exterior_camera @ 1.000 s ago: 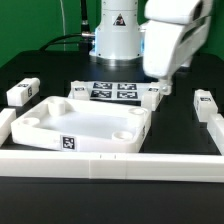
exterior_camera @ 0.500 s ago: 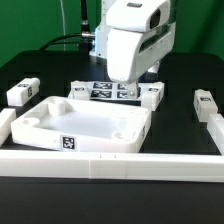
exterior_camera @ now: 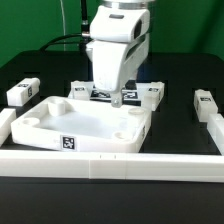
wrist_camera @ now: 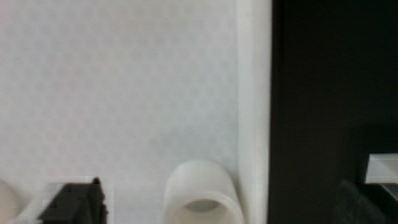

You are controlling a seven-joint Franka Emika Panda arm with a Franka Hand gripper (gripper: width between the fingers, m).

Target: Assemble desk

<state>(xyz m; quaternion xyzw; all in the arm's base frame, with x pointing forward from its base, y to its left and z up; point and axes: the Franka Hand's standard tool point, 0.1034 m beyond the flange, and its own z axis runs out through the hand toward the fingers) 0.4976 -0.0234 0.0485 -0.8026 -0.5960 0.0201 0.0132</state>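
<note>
My end effector (exterior_camera: 113,97) hangs wide open and empty over the far rim of the white tray (exterior_camera: 70,120), which lies on the black tabletop (exterior_camera: 175,125) directly below me. That rim runs across the exterior view, and a corner socket (wrist_camera: 199,196) sits just beside my fingertips.

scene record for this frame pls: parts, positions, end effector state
tabletop: lying flat, rim and sockets up, no legs fitted
legs: four, loose; one off each side of the tabletop, two behind it
marker board: behind the tabletop, partly hidden by the arm
border rail: runs along the front
end effector: open, holding nothing, above the tabletop's far edge
</note>
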